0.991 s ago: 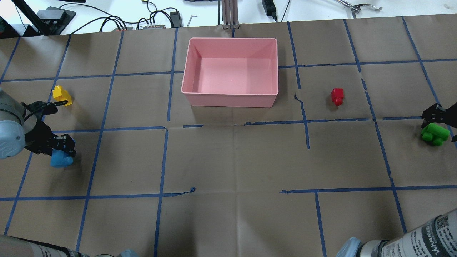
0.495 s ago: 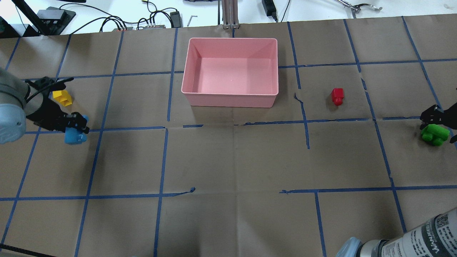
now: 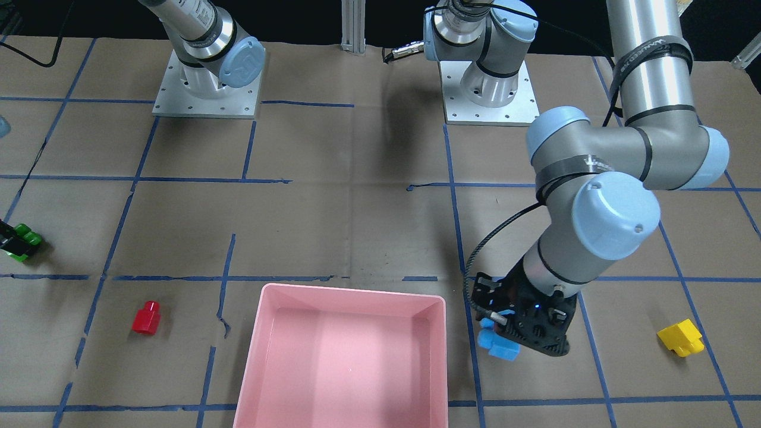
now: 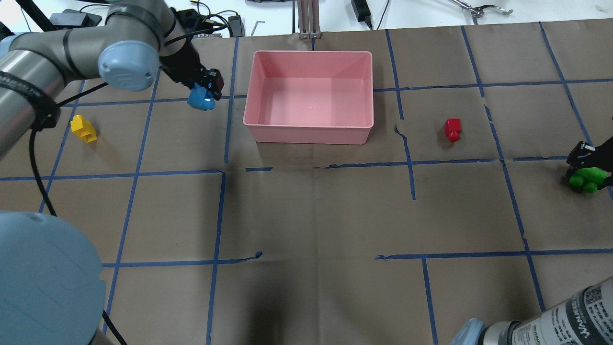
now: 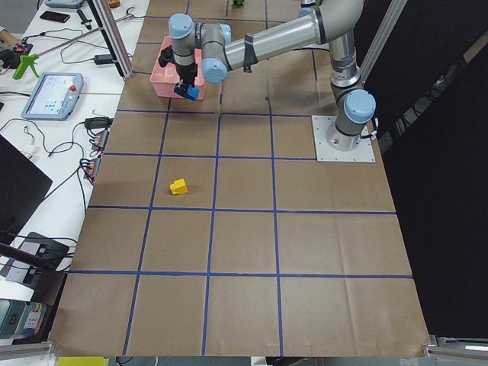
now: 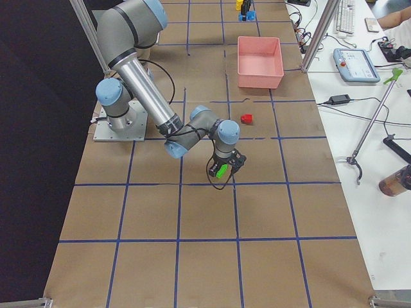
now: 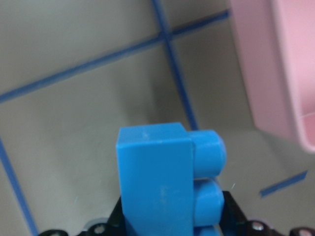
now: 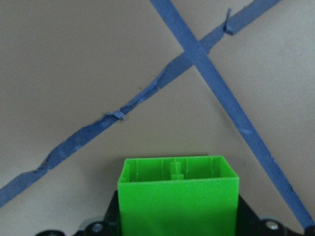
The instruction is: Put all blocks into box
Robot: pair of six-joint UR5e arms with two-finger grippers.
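Note:
My left gripper (image 4: 205, 91) is shut on the blue block (image 4: 199, 98) and holds it above the table just left of the pink box (image 4: 309, 128). The blue block also shows in the front view (image 3: 498, 345) and the left wrist view (image 7: 167, 182), where the box's wall (image 7: 266, 73) is at upper right. My right gripper (image 4: 588, 168) is shut on the green block (image 4: 585, 179) at the far right edge; the right wrist view shows the green block (image 8: 178, 196) held on the paper. The yellow block (image 4: 83, 129) and the red block (image 4: 452, 129) lie on the table. The box holds nothing.
Brown paper with blue tape lines (image 4: 306, 167) covers the table. Cables and a power brick (image 4: 234, 23) lie beyond the far edge. An aluminium post (image 4: 309, 19) stands just behind the box. The left arm's elbow (image 4: 129, 64) hangs over the left part.
My left gripper has carried the blue block up and to the right, from near the left edge to beside the box. My right gripper has closed on the green block.

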